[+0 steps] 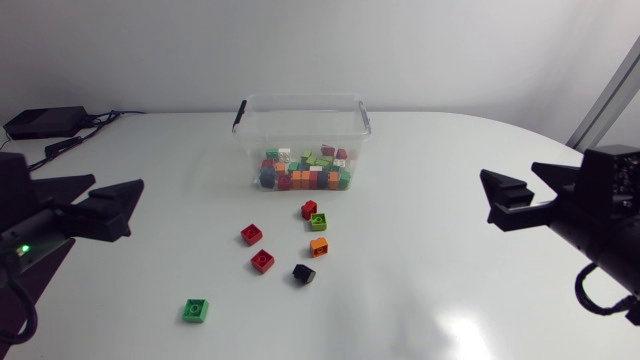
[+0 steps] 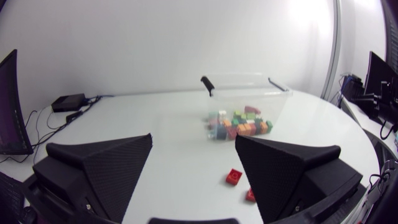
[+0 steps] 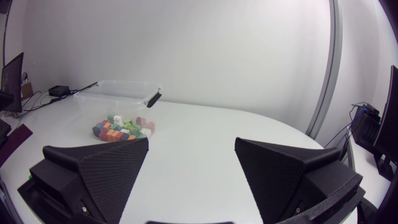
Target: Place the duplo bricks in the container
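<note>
Apparently, left gripper [image 2: 193, 140] and right gripper [image 3: 192, 142] gape wide, empty.

text: none legible | labels/nos./signs: none | all 3 views

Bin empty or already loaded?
Partly filled: mixed bricks cover the floor of the container; seven more lie loose on the table before it.

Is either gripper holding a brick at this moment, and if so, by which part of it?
Nothing is held. The left gripper and the right gripper are both open and empty; the loose bricks lie on the table.
</note>
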Controlling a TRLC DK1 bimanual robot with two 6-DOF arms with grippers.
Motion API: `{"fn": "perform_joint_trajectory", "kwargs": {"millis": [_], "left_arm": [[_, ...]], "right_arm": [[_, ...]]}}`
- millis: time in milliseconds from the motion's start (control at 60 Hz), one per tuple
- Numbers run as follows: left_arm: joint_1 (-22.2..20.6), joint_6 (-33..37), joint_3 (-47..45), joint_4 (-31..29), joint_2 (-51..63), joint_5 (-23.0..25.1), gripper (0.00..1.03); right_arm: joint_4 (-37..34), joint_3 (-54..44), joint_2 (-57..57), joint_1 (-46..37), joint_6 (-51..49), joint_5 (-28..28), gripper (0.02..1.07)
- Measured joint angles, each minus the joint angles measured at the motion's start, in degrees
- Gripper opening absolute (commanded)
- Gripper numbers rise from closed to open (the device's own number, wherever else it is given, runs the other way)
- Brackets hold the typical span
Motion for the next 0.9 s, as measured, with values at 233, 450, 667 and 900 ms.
{"fn": "perform_joint_trajectory", "kwargs": {"millis": [233, 450, 667, 900], "left_arm": [[-0.9, 11.1, 7.9, -8.6, 19.3, 0.0, 0.91], [-3.6, 30.2, 9.3, -12.7, 29.8, 0.7, 0.92], [-5.4, 46.5, 8.7, -17.5, 35.6, 3.6, 0.92], [-5.1, 60.7, 8.5, -25.8, 43.5, 4.2, 0.87]], "right_arm": [[-6.9, 7.2, 12.1, 2.8, 2.0, 0.9, 1.02], [-16.9, 13.3, 23.8, 4.8, 1.3, -1.2, 1.02], [-24.8, 19.0, 34.4, 8.7, -5.5, -3.2, 1.02], [-27.9, 22.7, 41.9, 14.4, -7.4, -3.4, 1.02]]}}
